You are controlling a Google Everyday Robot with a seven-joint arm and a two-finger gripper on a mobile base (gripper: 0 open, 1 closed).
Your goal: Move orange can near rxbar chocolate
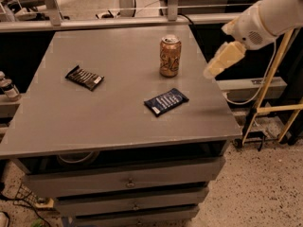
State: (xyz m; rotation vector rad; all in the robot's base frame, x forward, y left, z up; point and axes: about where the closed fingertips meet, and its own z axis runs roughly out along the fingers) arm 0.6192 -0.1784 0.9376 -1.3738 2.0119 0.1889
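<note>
Grey tabletop (94,122) on a drawer cabinet (128,181), speckled floor below, rails and clutter behind.

Task status: judged not started. Can (170,56) stands upright on the far-right part of the tabletop, free of any contact. Rxbar (84,78) lies flat toward the left side, well apart from the can, with open grey surface between them. A dark blue wrapper (165,101) lies just in front of the can, nearer the front edge; it is not the target. All work is left: reach in, take the can, carry it left across the tabletop, set it down upright beside the rxbar.

Arm (270,13) enters from the upper right, white, angled down and to the left. Gripper (222,60) hangs off the right edge of the tabletop, to the right of the can at roughly the can's height, near it but not touching. It holds nothing. Whether it is spread or pressed together cannot be told from this view. It points roughly toward the can, so a sideways approach from the right looks likely.
</note>
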